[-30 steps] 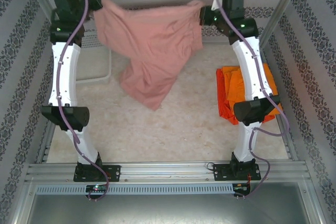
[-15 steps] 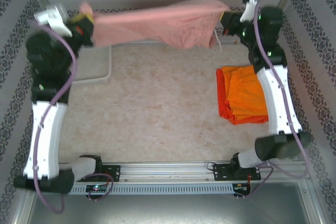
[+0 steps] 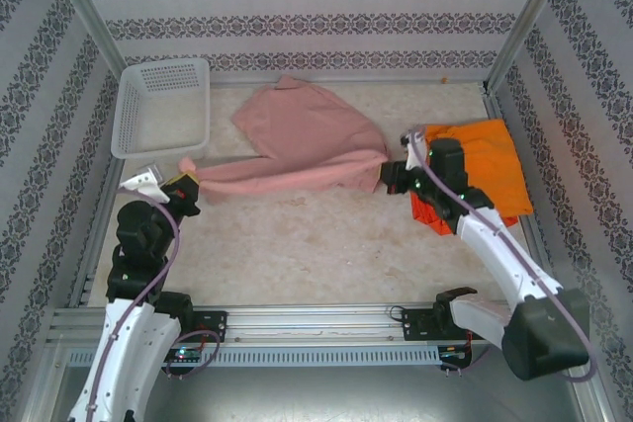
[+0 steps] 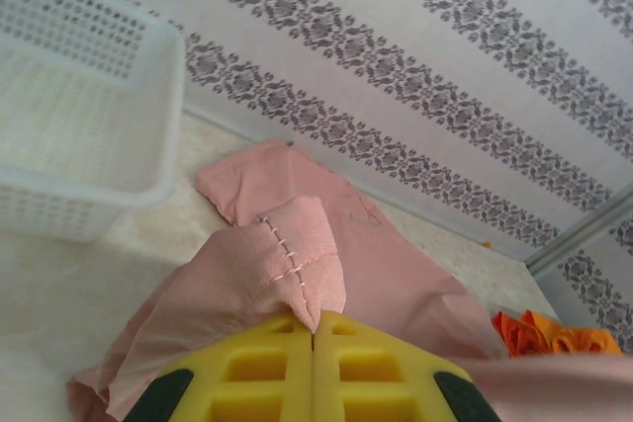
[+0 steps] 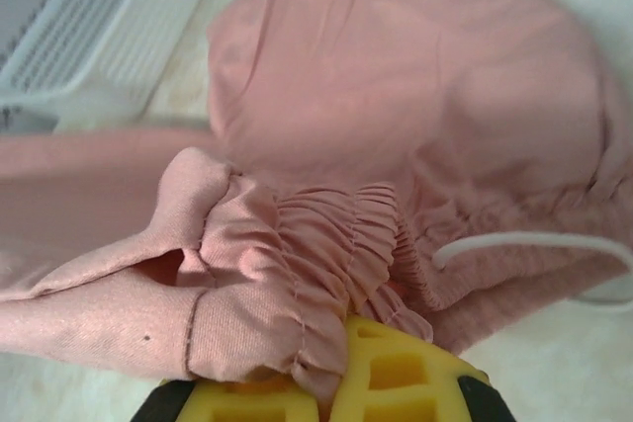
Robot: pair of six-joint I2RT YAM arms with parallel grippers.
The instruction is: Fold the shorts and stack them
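Observation:
The dusty pink shorts point(image 3: 307, 135) lie spread on the table, their near edge stretched into a long band between my two grippers. My left gripper point(image 3: 184, 185) is shut on a stitched corner of the pink shorts point(image 4: 287, 254), pinched at the yellow fingertips point(image 4: 316, 328). My right gripper point(image 3: 393, 177) is shut on the gathered waistband point(image 5: 336, 244), with a white drawstring point(image 5: 514, 241) beside it. At the right, the bright orange shorts point(image 3: 485, 155) lie on top of the red-orange shorts point(image 3: 425, 212).
A white mesh basket point(image 3: 163, 66) stands at the far left corner, close to the left wall. Patterned walls and metal posts point(image 3: 514, 37) close in the table. The right forearm point(image 3: 495, 244) reaches over the front of the orange stack.
Both arms have swung down and back from high at the far wall. The pink shorts, which hung stretched in the air, now lie on the table; both grips are unchanged.

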